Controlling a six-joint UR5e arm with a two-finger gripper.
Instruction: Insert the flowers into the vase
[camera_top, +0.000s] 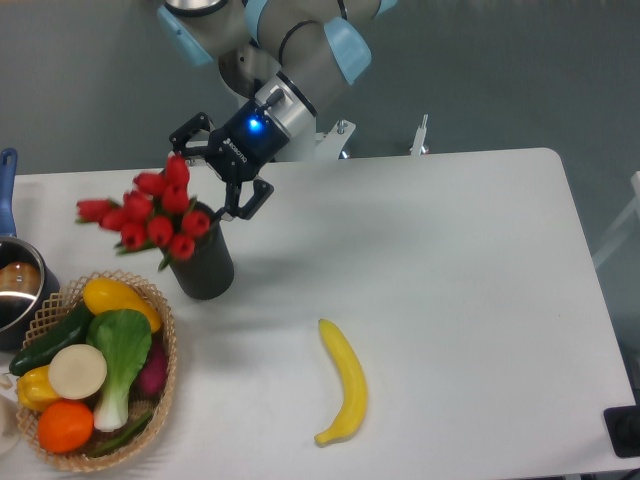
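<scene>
The flowers (150, 212), a bunch of red tulip buds with green stems, stand with their stems inside the black ribbed vase (206, 270) at the table's left and lean out to the left over its rim. My gripper (207, 182) is just above and behind the vase mouth, at the right side of the bunch. Its jaws are spread wide, one finger by the topmost bud and the other by the vase's right rim. Nothing is clamped between them.
A wicker basket (160, 330) of vegetables and fruit sits at the front left, close to the vase. A metal pot (12, 285) with a blue handle is at the left edge. A yellow banana (346, 382) lies front centre.
</scene>
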